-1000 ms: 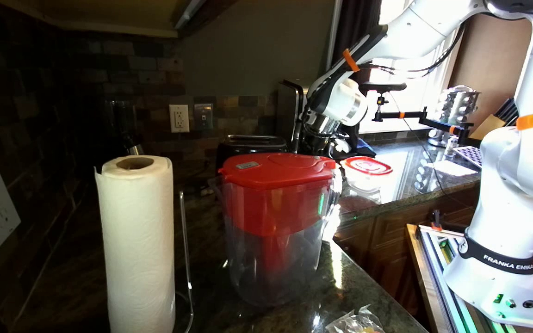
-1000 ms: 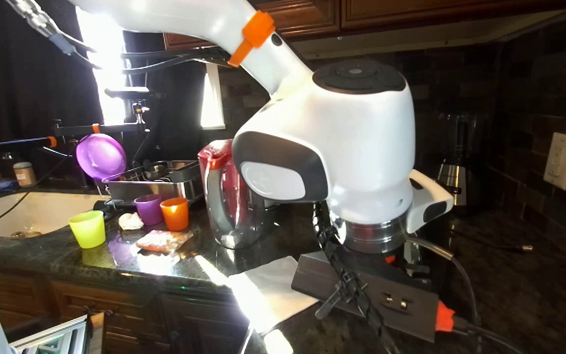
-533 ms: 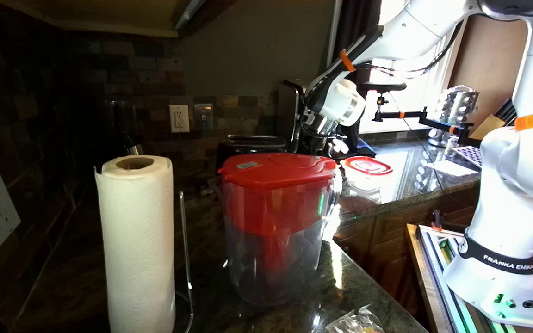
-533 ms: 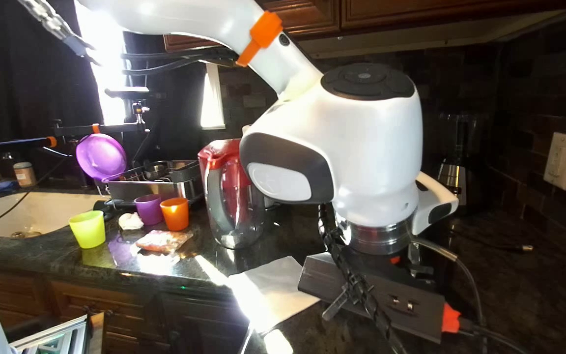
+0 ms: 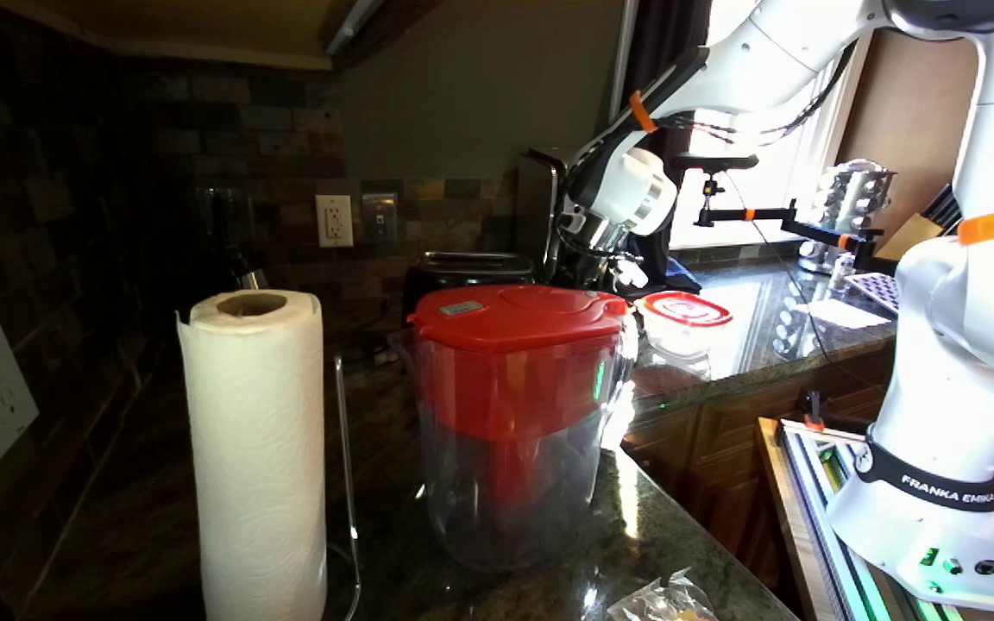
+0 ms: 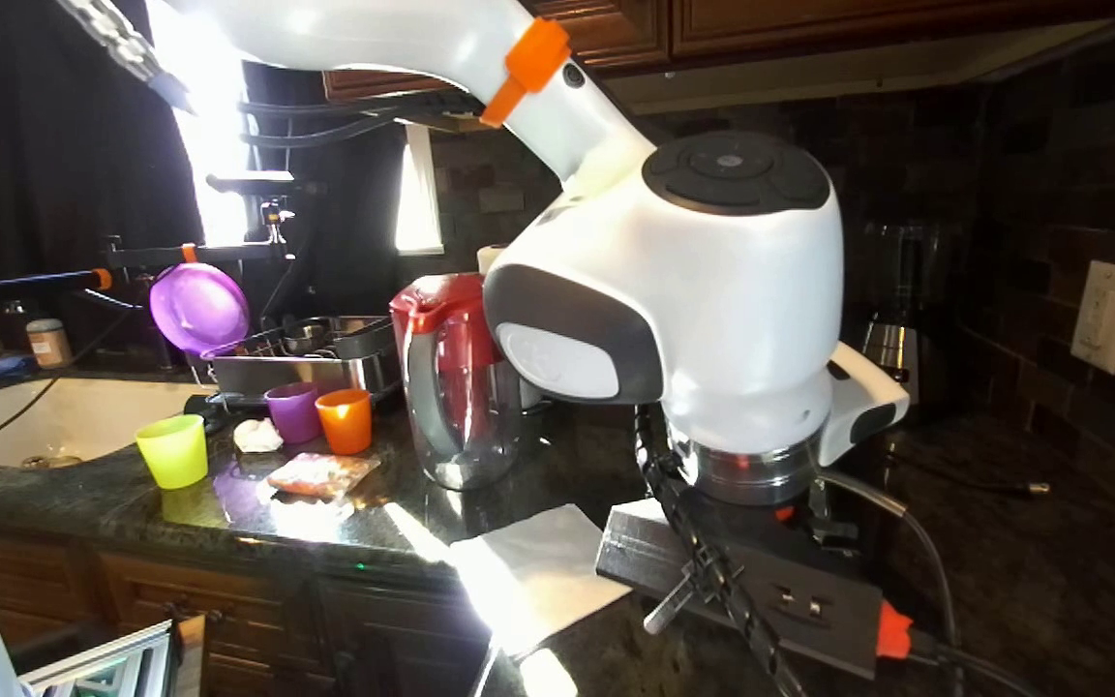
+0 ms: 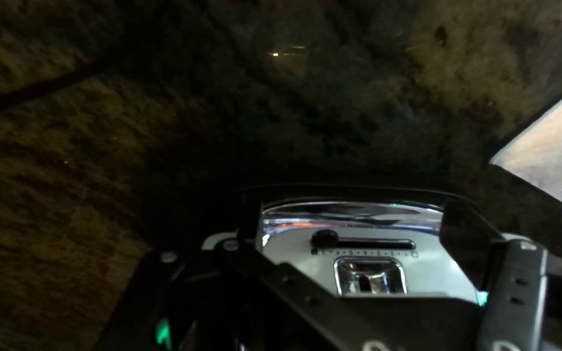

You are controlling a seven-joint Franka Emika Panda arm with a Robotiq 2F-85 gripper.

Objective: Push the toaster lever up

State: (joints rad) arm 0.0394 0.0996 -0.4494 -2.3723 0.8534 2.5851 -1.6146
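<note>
The dark toaster (image 5: 471, 269) with shiny top edges stands behind the red-lidded pitcher (image 5: 514, 388) in an exterior view. In the wrist view I look down on the toaster's silver end face (image 7: 291, 263), which has a chrome lower strip. A round black knob (image 7: 325, 239) sits at the left end of a numbered slot. Beside it is a chrome-framed square (image 7: 370, 275) with a dark slit; my gripper's body covers part of it, and I cannot make out the lever clearly. My gripper (image 7: 351, 226) is open and empty, its fingers spread across this face; contact cannot be told.
A paper-towel roll (image 5: 255, 457) stands in front, left of the pitcher. A red-lidded container (image 5: 682, 315) is beyond it. A white sheet (image 6: 543, 571) lies on the counter and shows in the wrist view (image 7: 554, 151). Cups (image 6: 343, 421) stand near the sink (image 6: 74, 426).
The arm's wrist has shifted slightly left in an exterior view, and right and slightly down in an exterior view from elsewhere. The objects on the counter have not moved.
</note>
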